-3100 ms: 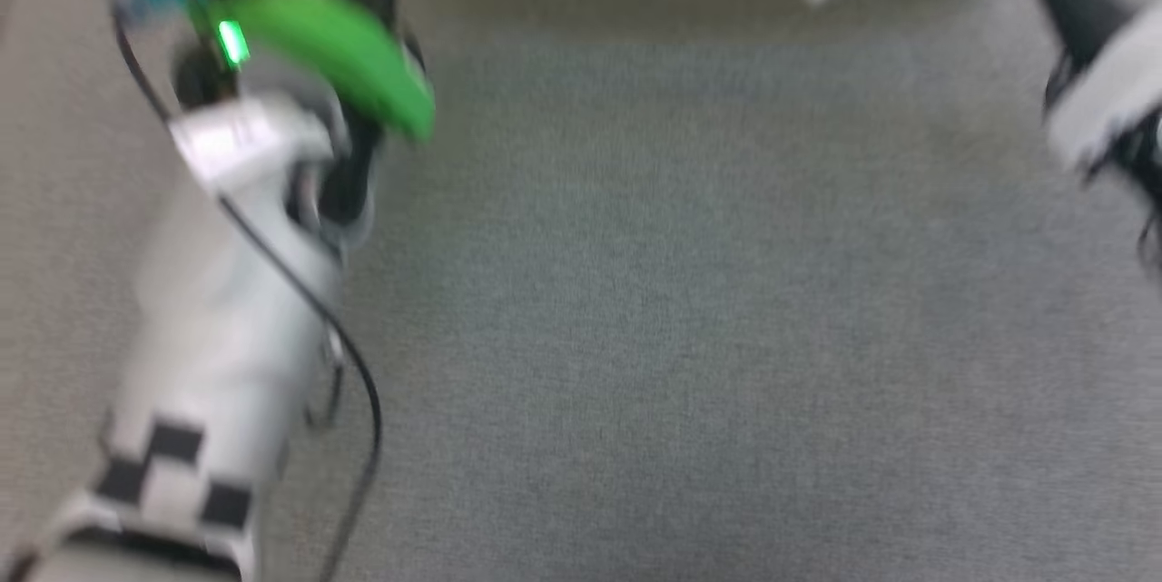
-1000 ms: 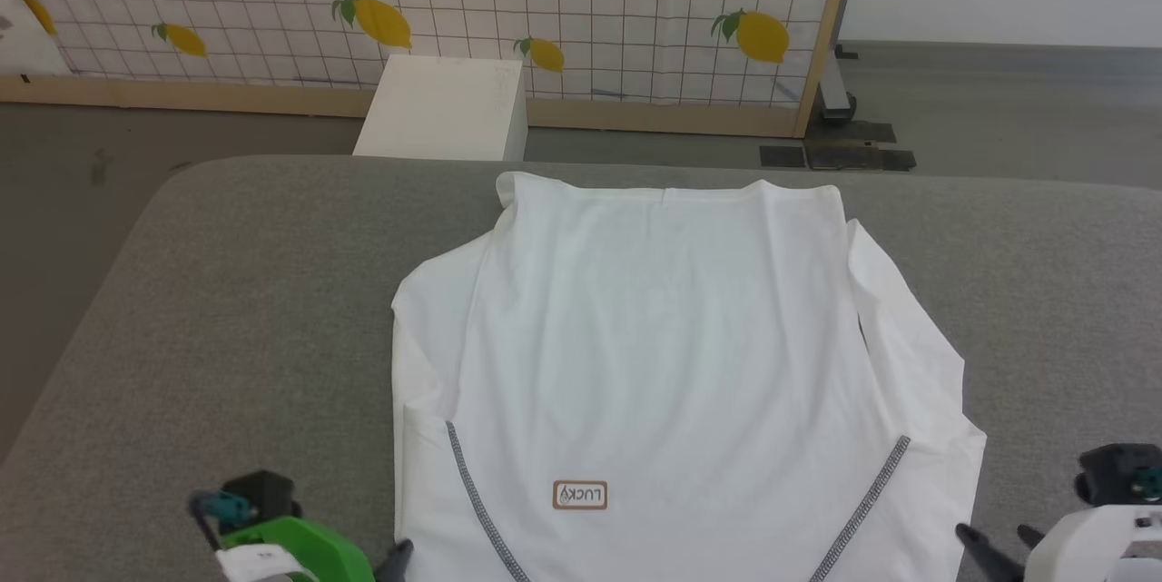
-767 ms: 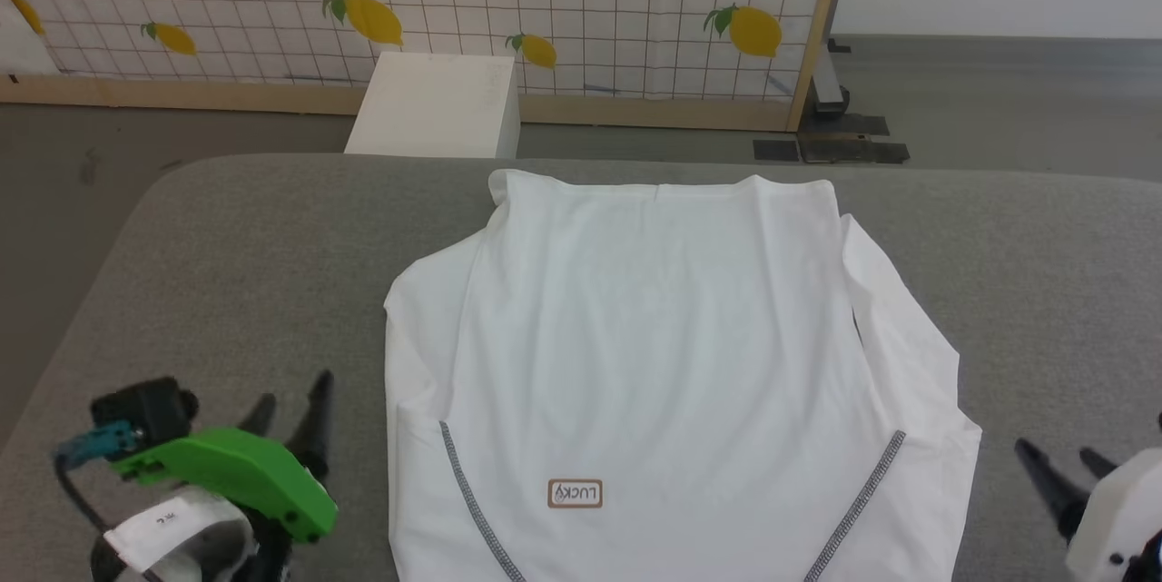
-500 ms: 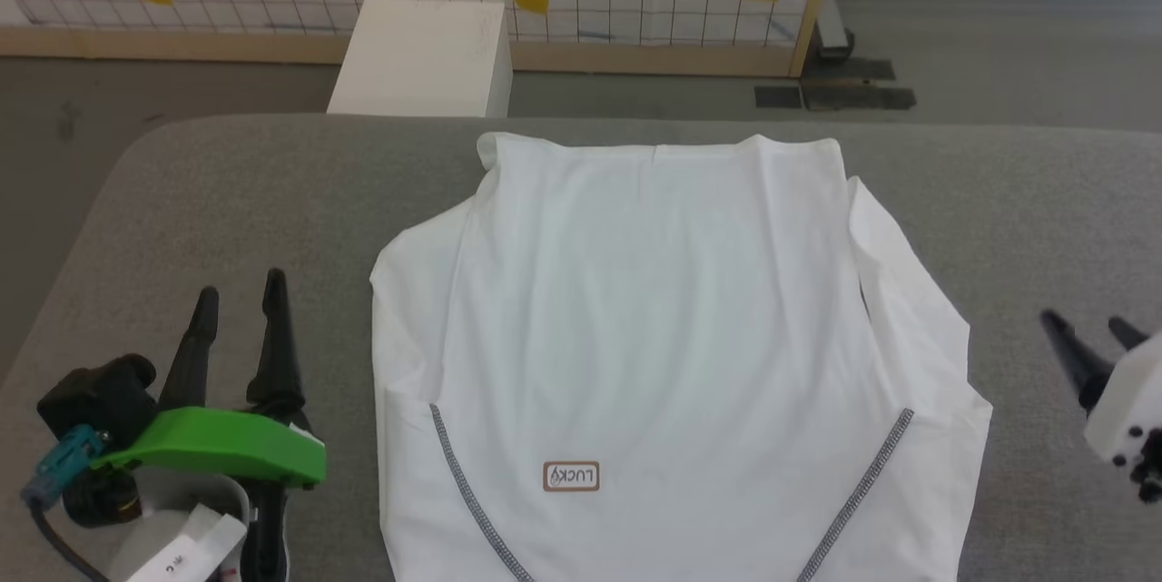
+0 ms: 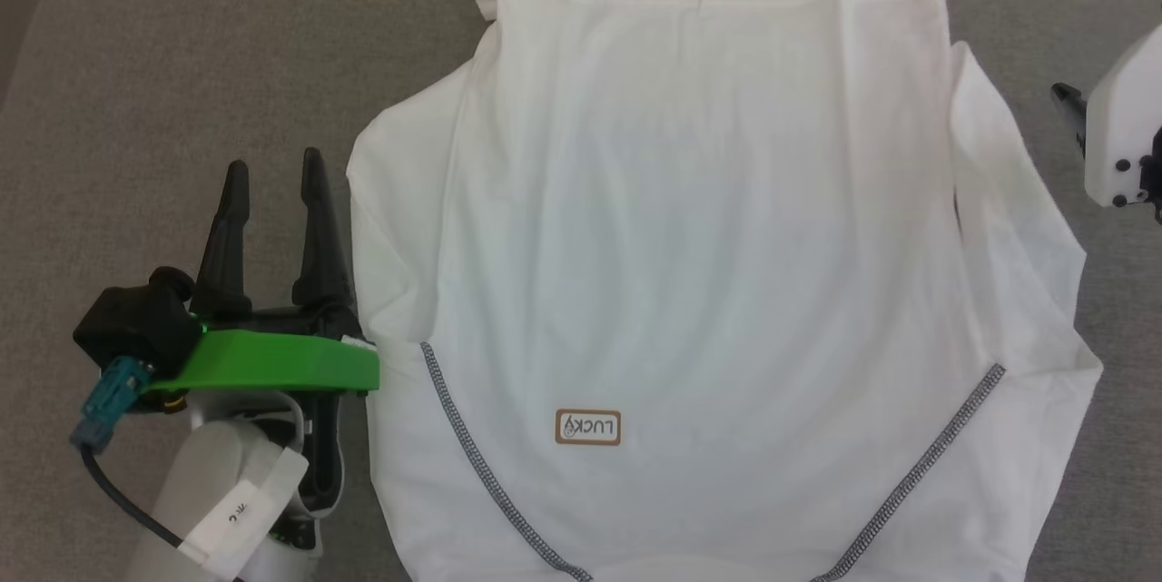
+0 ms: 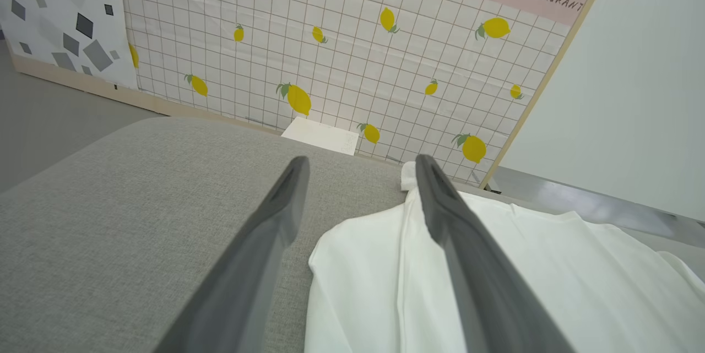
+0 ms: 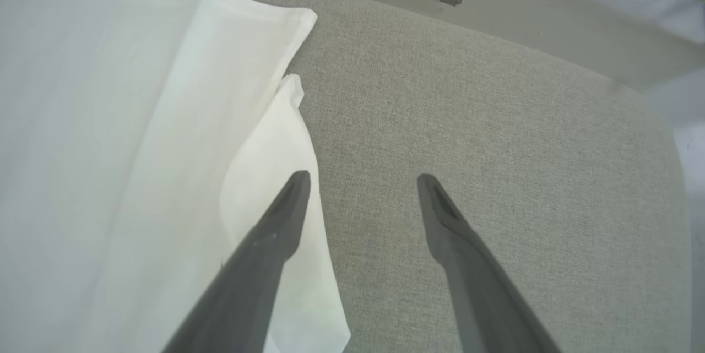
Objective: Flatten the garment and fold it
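Left gripper point(image 5: 274, 161) is sitting with its two dark fingers spread apart, pinching nothing, and pointing toward the far side. It's just left of the garment's point(image 5: 690, 201) left sleeve edge. Its pale forearm point(image 5: 209, 491) is coming up from the near-left corner, with a green bracket point(image 5: 272, 364) across the wrist. Right gripper point(image 7: 363, 178) is gaping wide and empty too, at the right sleeve. The shirt's lying spread flat mid-way across the grey padded surface point(image 5: 182, 64), with the LUCKY patch point(image 5: 588, 428) toward its near end.
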### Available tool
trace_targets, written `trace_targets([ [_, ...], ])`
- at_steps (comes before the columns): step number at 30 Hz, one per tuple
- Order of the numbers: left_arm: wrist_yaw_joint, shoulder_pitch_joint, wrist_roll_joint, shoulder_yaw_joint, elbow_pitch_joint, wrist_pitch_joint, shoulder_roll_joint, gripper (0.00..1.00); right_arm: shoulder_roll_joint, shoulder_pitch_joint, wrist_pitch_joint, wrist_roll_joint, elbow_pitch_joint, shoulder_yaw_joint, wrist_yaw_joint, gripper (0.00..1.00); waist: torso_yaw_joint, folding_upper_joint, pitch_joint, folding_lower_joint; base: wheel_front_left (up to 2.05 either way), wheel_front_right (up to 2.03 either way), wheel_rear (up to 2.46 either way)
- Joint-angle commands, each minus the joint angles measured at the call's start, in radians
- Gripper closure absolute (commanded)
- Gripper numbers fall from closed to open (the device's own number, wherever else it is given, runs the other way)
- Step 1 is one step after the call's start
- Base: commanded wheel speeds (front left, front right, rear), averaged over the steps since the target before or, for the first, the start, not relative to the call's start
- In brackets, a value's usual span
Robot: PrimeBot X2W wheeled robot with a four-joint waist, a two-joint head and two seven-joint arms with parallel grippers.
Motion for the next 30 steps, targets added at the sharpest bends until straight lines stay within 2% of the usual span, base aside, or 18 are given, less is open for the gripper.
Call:
trace_targets([
  [1, -0.009, -0.019, 0.011, 0.007, -0.001, -0.004, -0.011, 0.00, -0.003, -0.020, 0.007, -0.009, 0.019, 0.015, -0.002, 0.00, 0.057, 0.0095, 0.083, -0.0002, 0.00, 0.00, 0.00],
  [12, -0.075, -0.029, 0.076, 0.051, 0.030, -0.005, -0.087, 0.00, -0.040, -0.050, 0.067, -0.003, 0.147, 0.188, -0.002, 0.00, 0.064, 0.0095, 0.111, -0.0002, 0.00, 0.00, 0.00],
  [13, -0.080, -0.029, 0.080, 0.055, 0.034, -0.005, -0.092, 0.00, -0.045, -0.050, 0.077, 0.001, 0.154, 0.193, -0.002, 0.37, 0.062, 0.0095, 0.109, -0.0002, 0.00, 0.00, 0.00],
  [14, -0.085, -0.029, 0.084, 0.058, 0.038, -0.005, -0.096, 0.00, -0.047, -0.052, 0.080, 0.007, 0.159, 0.192, -0.002, 1.00, 0.060, 0.0095, 0.107, -0.0002, 0.00, 0.00, 0.00],
  [19, -0.107, -0.030, 0.098, 0.073, 0.058, -0.005, -0.106, 0.00, -0.047, -0.056, 0.080, 0.019, 0.177, 0.144, -0.002, 1.00, 0.044, 0.0095, 0.081, -0.0002, 0.00, 0.00, 0.00],
  [26, -0.127, -0.007, 0.108, 0.091, 0.082, -0.005, -0.118, 0.00, -0.017, -0.033, -0.039, 0.000, 0.157, -0.030, -0.002, 1.00, 0.024, 0.0095, -0.006, -0.0002, 0.00, 0.00, 0.00],
  [30, -0.135, 0.022, 0.111, 0.107, 0.092, -0.005, -0.120, 0.00, 0.000, 0.014, -0.095, 0.007, 0.105, -0.082, -0.002, 1.00, 0.012, 0.0095, -0.081, -0.0002, 0.00, 0.00, 0.00],
])
